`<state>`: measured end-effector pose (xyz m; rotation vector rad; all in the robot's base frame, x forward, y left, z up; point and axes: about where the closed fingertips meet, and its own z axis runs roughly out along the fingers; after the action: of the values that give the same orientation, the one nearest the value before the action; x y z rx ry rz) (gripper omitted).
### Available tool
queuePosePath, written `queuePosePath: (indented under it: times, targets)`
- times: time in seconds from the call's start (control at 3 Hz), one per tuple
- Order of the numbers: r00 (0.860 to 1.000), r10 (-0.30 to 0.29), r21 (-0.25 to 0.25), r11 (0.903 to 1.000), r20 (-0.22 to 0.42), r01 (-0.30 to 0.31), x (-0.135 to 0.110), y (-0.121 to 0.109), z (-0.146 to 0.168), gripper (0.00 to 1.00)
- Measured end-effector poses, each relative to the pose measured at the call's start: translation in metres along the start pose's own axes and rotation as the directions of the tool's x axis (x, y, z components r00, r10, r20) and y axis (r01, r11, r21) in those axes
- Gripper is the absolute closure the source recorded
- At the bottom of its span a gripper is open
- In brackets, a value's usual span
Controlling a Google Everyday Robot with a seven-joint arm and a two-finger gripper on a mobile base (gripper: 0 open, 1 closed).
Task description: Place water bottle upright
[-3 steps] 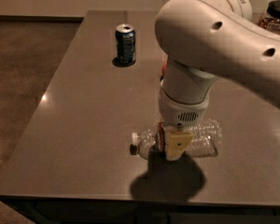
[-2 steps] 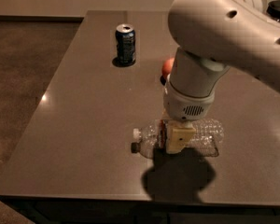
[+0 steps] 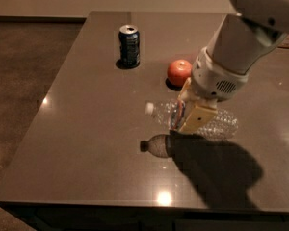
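Observation:
The water bottle is clear and ribbed with a white cap. It lies horizontal, cap pointing left, lifted a little above the dark table; its shadow falls on the table below it. My gripper reaches down from the upper right and is shut around the bottle's middle, over the label. The cream-coloured fingers cover part of the bottle.
A dark blue soda can stands upright at the back left of the table. A red-orange apple sits just behind the bottle, next to my wrist. The table's left and front edges drop to the floor.
The bottle lay on the table in my grip; now it is raised off the surface, still horizontal. My arm has moved up and to the right, uncovering the apple.

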<state>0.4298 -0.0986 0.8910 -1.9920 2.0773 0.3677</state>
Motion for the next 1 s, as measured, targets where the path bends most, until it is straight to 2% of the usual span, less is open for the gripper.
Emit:
queuePosePath:
  times: [0.33, 0.67, 1.0]
  targets:
    - [0.979, 0.023, 0.061, 0.9975, 0.203, -0.036, -0.017, -0.01, -0.043, 1.0]
    - [0.94, 0.035, 0.098, 0.9925, 0.338, -0.072, -0.03, -0.015, -0.068, 1.0]
    - [0.867, 0.092, 0.096, 0.9828, 0.49, -0.158, -0.039, -0.02, -0.074, 1.0]
